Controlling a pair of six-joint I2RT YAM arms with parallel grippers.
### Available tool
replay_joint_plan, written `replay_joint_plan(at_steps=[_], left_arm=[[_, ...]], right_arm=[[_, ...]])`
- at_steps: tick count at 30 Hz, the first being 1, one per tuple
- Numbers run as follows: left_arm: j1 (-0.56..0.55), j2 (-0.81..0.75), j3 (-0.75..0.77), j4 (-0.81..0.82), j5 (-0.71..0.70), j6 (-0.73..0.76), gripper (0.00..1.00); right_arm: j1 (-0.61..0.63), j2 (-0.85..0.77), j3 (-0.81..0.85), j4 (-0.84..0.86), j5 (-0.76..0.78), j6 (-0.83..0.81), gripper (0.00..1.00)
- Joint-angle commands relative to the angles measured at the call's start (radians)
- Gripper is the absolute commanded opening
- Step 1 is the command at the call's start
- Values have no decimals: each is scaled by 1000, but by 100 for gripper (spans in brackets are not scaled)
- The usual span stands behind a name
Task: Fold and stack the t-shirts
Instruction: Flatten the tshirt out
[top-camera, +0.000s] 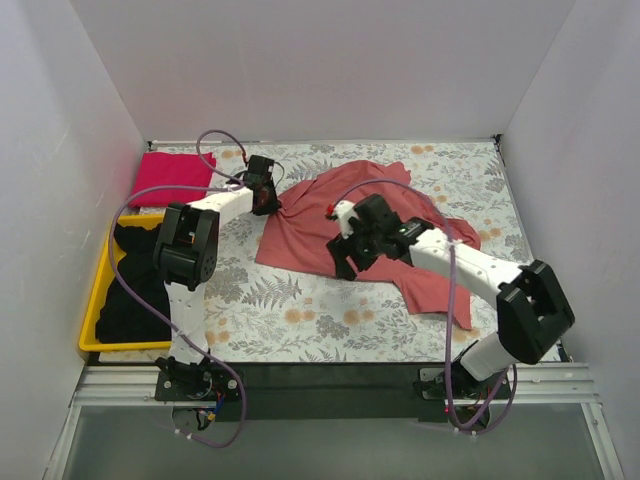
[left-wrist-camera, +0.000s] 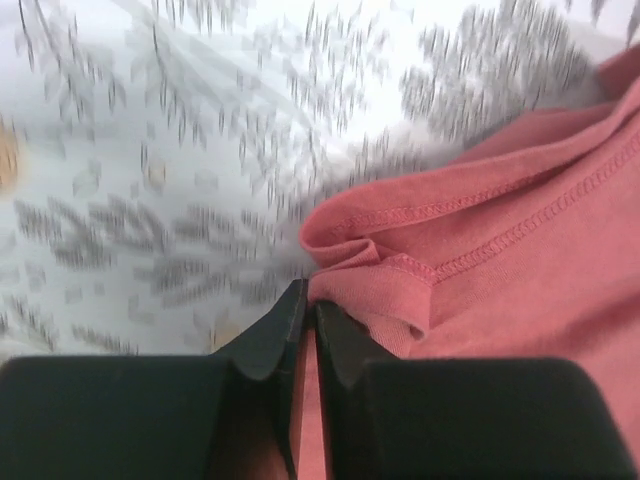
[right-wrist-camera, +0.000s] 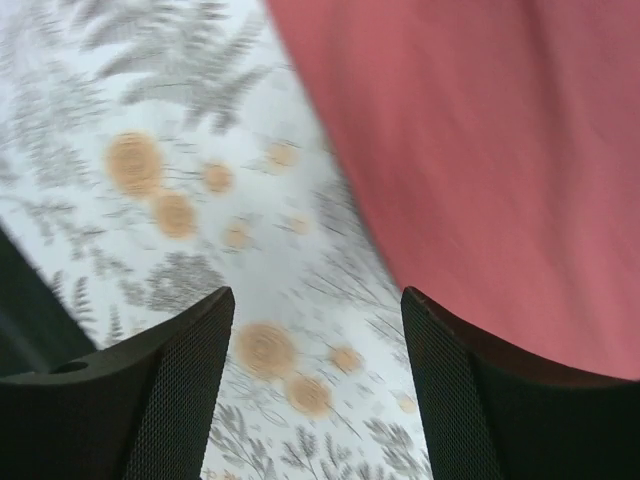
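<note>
A salmon-red t-shirt (top-camera: 320, 215) lies crumpled on the flowered cloth in the middle of the table. My left gripper (top-camera: 268, 203) is shut on its hemmed left edge (left-wrist-camera: 390, 275) at the shirt's far left side. My right gripper (top-camera: 345, 262) is open and empty, hovering over the shirt's near edge, with the red cloth (right-wrist-camera: 480, 150) to the right of its fingers. A magenta-pink t-shirt (top-camera: 172, 176) lies folded at the far left. Black t-shirts (top-camera: 135, 290) fill the bin.
A yellow plastic bin (top-camera: 95, 320) stands at the left edge. The table is covered by a white cloth with grey ferns and orange flowers (top-camera: 300, 315). White walls close in the sides and back.
</note>
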Motion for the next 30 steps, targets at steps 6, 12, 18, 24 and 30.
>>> replay_joint_plan(at_steps=[6,12,18,24,30], left_arm=[[31,-53,91,-38,-98,40,46],[30,-364,-174,-76,-94,-25,63],[19,-628,-467,-147,26,-87,63],[-6,-572,-495,-133,20,-136,66],[-32,-494,-466,-142,-32,-136,65]], right_arm=[[-332,-248,-177,-10,332,249,76],[-455,-290,-263,13,335,328,74],[-519,-308,-338,122,343,362,72],[-524,-329,-376,153,370,353,72],[-524,-388,-425,165,386,353,72]])
